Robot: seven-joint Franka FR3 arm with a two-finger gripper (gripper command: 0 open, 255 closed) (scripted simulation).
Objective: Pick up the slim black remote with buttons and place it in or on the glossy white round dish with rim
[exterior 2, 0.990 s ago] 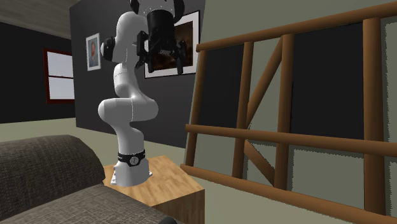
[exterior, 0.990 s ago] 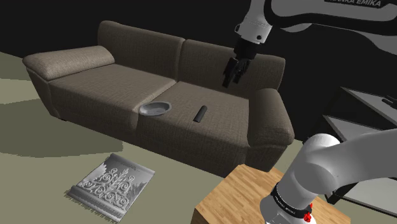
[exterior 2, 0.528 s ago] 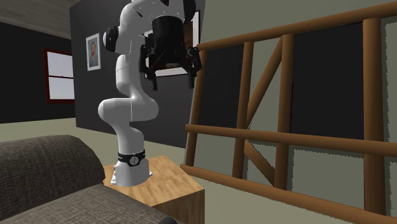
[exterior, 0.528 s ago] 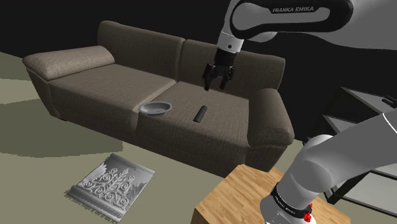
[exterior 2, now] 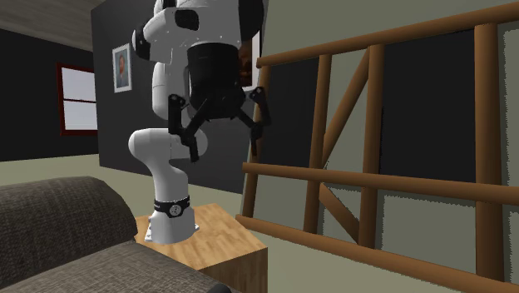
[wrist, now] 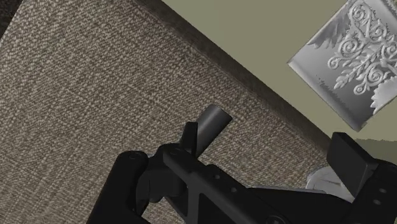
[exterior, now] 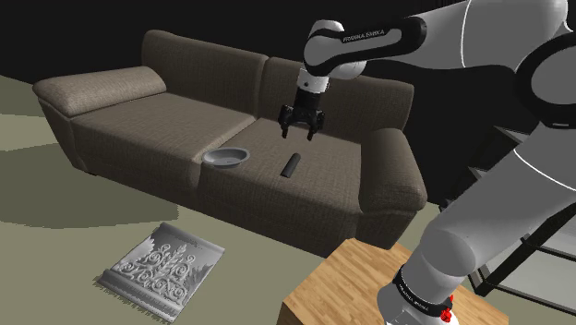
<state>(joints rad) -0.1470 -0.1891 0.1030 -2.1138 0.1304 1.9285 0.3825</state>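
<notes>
Gripper [exterior: 301, 137], all black with fingers spread wide, hovers above the slim dark remote [exterior: 292, 165], which lies on the brown fabric sofa [exterior: 138, 138] seat with the shallow grey rimmed dish [exterior: 226, 157] just beside it, so it should descend straight down, straddling the remote's narrow width.

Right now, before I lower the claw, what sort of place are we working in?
Most likely a living room: a long brown fabric sofa, a patterned grey rug on the floor before it, and a framed portrait on the dark wall.
</notes>
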